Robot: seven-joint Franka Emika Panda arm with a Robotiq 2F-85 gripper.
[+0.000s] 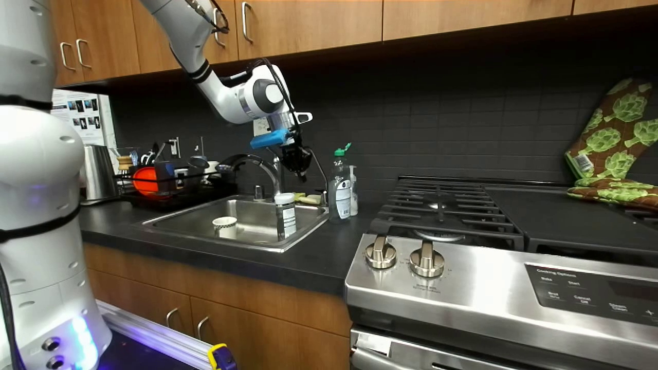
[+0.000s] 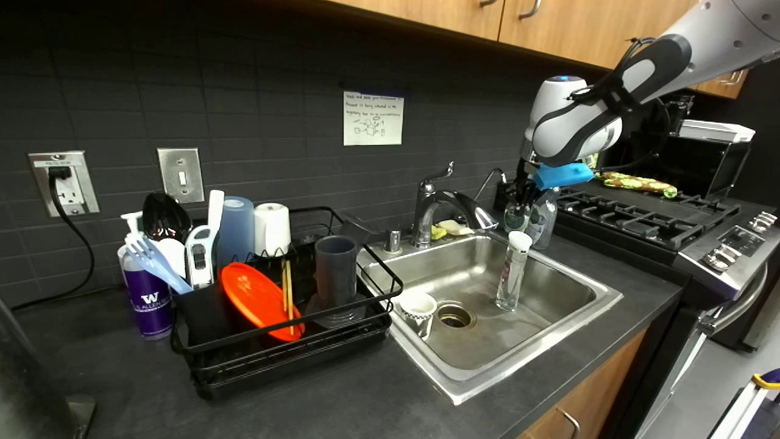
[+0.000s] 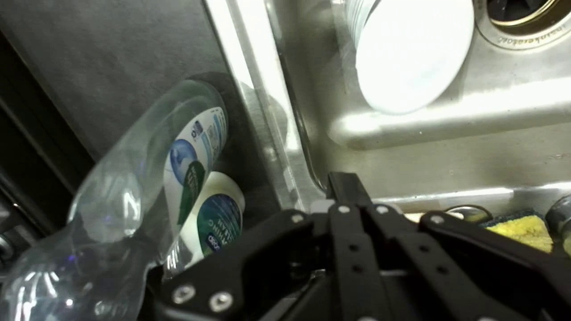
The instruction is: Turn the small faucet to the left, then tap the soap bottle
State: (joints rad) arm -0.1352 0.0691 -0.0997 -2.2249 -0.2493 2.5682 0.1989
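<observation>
The small faucet, a slim silvery gooseneck, rises behind the sink in both exterior views (image 1: pixel 320 166) (image 2: pixel 485 182). In an exterior view my black gripper (image 1: pixel 302 177) overlaps the top of its curve; whether they touch I cannot tell. In the wrist view the gripper (image 3: pixel 348 189) is shut, its fingertips together with nothing between them, above the back corner of the sink. The soap bottle (image 1: pixel 339 190), clear with a green flip cap, stands upright on the counter beside the sink. It fills the left of the wrist view (image 3: pixel 111 196), apart from the jaws.
A white pump bottle (image 1: pixel 353 190) stands just beside the soap bottle. The sink (image 2: pixel 487 341) holds a white-capped jar (image 2: pixel 513 268) and a paper cup (image 2: pixel 418 308). Around it are the large arched main faucet (image 2: pixel 457 201), a dish rack (image 2: pixel 390 305) and the stove (image 1: pixel 483 262).
</observation>
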